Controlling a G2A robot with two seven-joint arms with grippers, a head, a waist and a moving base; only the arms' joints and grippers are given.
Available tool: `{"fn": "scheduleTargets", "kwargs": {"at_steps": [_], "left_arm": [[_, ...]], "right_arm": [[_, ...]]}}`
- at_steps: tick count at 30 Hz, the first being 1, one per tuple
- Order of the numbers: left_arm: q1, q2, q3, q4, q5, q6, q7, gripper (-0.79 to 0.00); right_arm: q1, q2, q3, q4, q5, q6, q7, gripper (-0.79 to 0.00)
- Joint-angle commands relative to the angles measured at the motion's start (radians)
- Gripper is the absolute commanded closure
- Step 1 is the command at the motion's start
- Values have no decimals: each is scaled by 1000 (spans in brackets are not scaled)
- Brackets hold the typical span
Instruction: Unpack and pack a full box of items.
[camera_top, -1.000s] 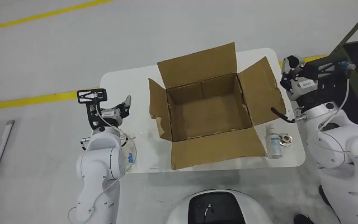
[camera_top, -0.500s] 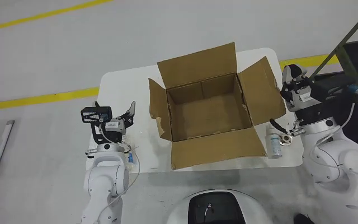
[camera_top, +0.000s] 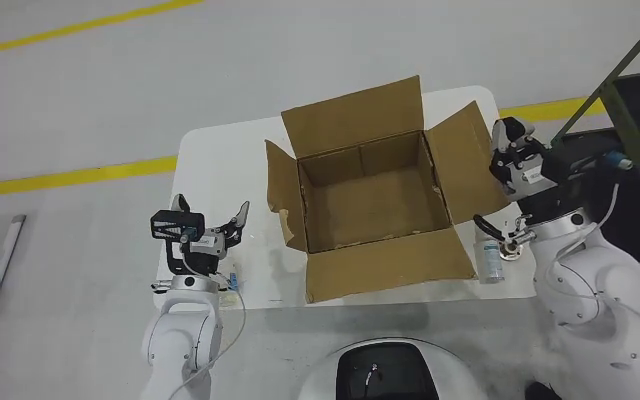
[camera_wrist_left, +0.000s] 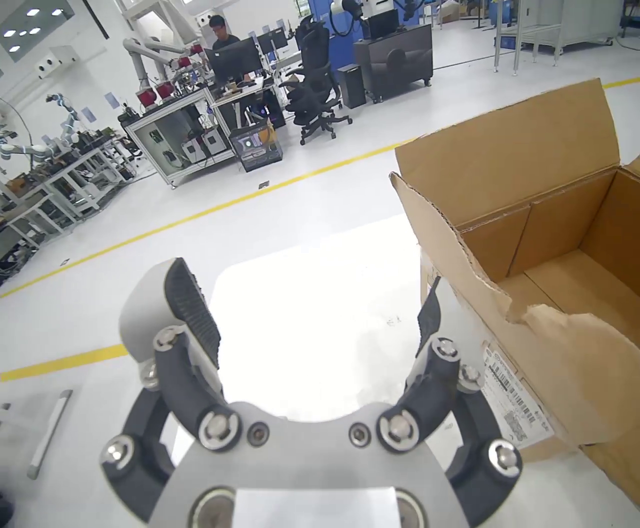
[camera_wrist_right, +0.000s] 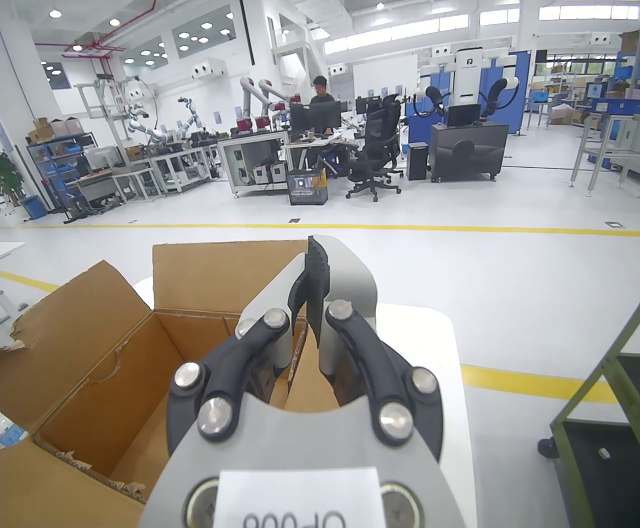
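Observation:
An open brown cardboard box (camera_top: 375, 195) stands in the middle of the white table (camera_top: 225, 160), flaps spread and nothing visible inside. My left gripper (camera_top: 211, 208) hovers over the table's left part, beside the box's torn left flap (camera_wrist_left: 465, 280); in the left wrist view this gripper (camera_wrist_left: 305, 285) is open and holds nothing. My right gripper (camera_top: 512, 135) is beside the box's right flap, above the table's right edge. In the right wrist view it (camera_wrist_right: 315, 252) is shut with nothing in it, the box (camera_wrist_right: 125, 340) below it.
A small clear bottle (camera_top: 489, 258) lies on the table near the front right corner, beside the box's front flap. A small blue item (camera_top: 231, 280) sits at the front left edge. A green metal frame (camera_wrist_right: 600, 400) stands to the right of the table.
The left arm has drawn back toward the table's front and its gripper now points squarely at the far side. The right gripper has shifted a little nearer the box's right flap.

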Motion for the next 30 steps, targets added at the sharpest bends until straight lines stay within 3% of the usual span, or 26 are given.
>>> {"fn": "scheduleTargets", "kwargs": {"at_steps": [1, 5, 8, 16, 19, 30], "left_arm": [[0, 0, 0, 0, 0, 0, 0, -785], [7, -1, -5, 1, -28, 1, -1, -785], [21, 1, -27, -8, -37, -8, -84, -785], [51, 9, -93, 12, -26, -2, -538, -785], [49, 9, -90, 13, -64, -24, -656, -785], [47, 9, -88, 8, -99, -31, -684, -785]], "right_arm": [[5, 0, -8, 4, -5, -4, 0, 0], [13, -1, -25, 12, -21, -12, 3, 0], [17, -2, -30, 16, -25, -16, 7, 0], [22, -2, -34, 19, -30, -21, 19, 0], [22, -2, -34, 20, -30, -24, 22, 0], [16, -2, -32, 9, -33, -27, 43, 0]]}}
